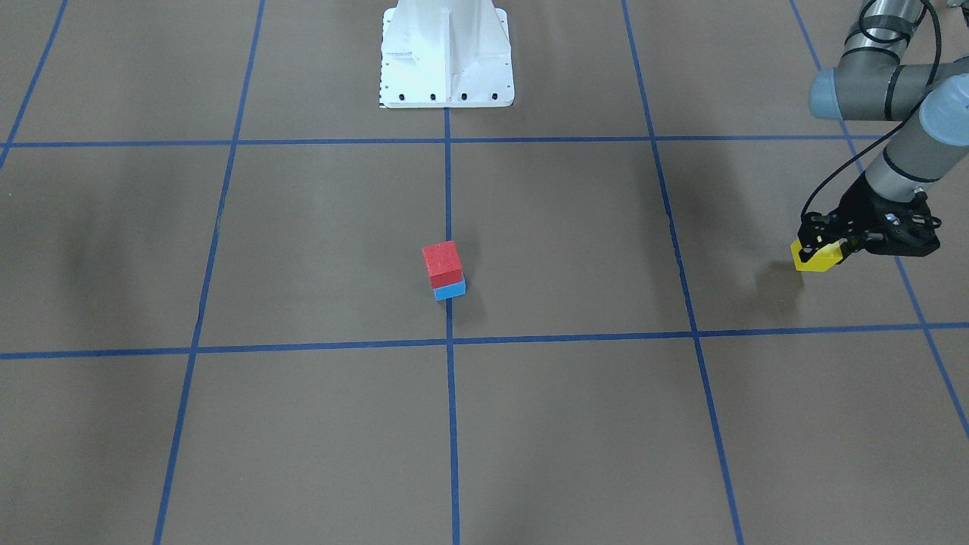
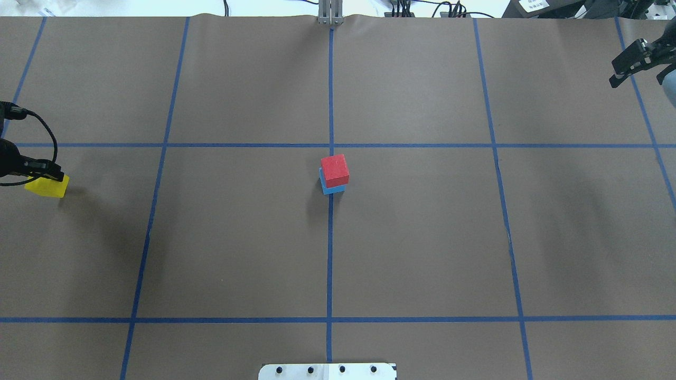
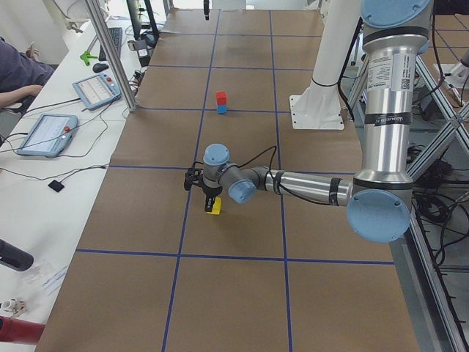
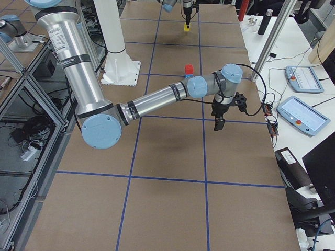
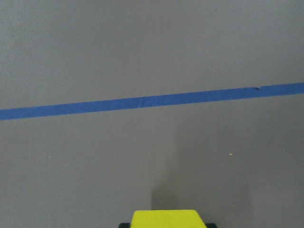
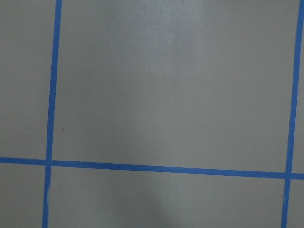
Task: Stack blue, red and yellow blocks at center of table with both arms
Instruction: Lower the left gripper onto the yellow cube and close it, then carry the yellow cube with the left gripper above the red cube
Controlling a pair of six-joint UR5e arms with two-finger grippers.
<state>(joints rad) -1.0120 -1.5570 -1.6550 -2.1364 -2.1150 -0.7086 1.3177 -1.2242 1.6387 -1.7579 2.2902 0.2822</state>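
A red block [image 2: 335, 170] sits on a blue block [image 2: 331, 187] at the table's centre, turned a little against it; the stack also shows in the front view [image 1: 442, 264]. My left gripper [image 2: 41, 173] is shut on a yellow block [image 2: 48, 187] and holds it just above the table at the far left; it also shows in the front view [image 1: 816, 257] and the left wrist view [image 5: 164, 218]. My right gripper [image 2: 636, 73] is open and empty at the far right rear, high over the table.
Blue tape lines [image 2: 330, 253] divide the brown table into a grid. The robot's white base [image 1: 446, 57] stands at the near edge. Tablets and cables lie on the side bench [image 3: 45, 132] past the far edge.
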